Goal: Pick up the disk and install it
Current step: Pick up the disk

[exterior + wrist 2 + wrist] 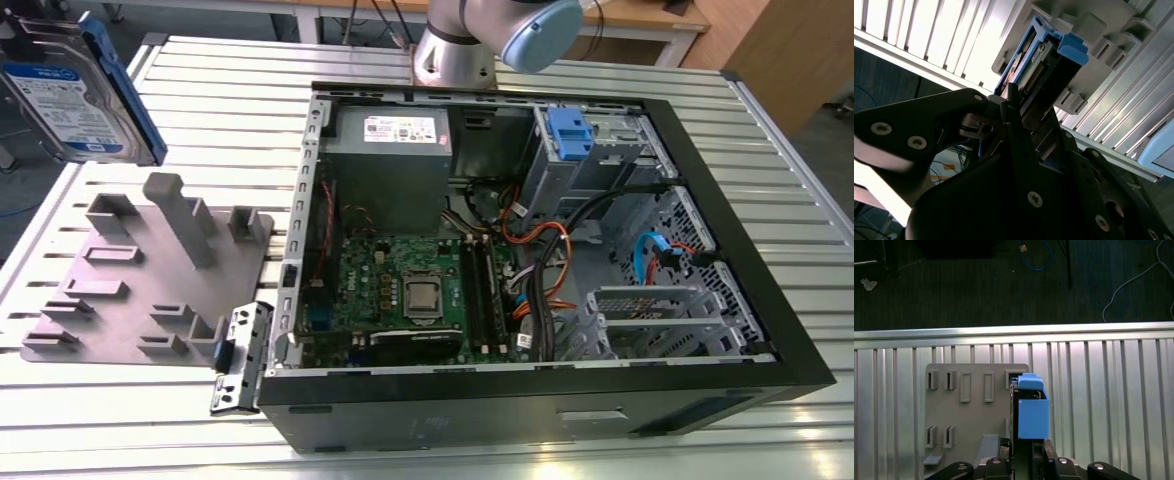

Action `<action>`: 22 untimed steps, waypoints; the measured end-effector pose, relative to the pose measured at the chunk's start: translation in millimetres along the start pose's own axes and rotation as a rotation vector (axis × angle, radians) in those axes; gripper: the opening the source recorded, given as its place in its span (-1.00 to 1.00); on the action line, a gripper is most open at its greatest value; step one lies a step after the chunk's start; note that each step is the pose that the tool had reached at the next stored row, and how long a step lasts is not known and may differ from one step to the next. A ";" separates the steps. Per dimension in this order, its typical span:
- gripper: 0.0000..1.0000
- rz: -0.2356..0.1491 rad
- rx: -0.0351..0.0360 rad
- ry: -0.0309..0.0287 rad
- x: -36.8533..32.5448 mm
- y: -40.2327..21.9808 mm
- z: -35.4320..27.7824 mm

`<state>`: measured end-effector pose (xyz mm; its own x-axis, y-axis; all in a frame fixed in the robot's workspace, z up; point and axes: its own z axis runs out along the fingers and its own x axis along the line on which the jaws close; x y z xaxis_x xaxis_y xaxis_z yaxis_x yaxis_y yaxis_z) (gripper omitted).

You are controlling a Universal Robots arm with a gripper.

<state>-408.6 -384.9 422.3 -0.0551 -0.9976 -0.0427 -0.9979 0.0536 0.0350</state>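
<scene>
I have the gripper point(1026, 102) clamped on the disk point(70, 100), a flat silver-metal hard drive with a white-and-blue label and blue plastic side rails. It hangs edge-up in the air at the exterior view's far left. Under it a grey slotted plastic fixture plate point(127, 310) sits on the ribbed aluminium worktop point(227, 90). The open black computer case point(534, 400) lies to the plate's right.
</scene>
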 end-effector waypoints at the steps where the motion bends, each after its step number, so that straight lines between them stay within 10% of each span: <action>1: -0.30 0.000 0.0000 0.0000 0.0 0.0 -0.1; 22: -0.30 0.000 0.0000 0.0000 -0.4 0.3 -8.7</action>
<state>-408.6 -384.9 431.0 -0.0551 -0.9976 -0.0427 -0.9979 0.0536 0.0350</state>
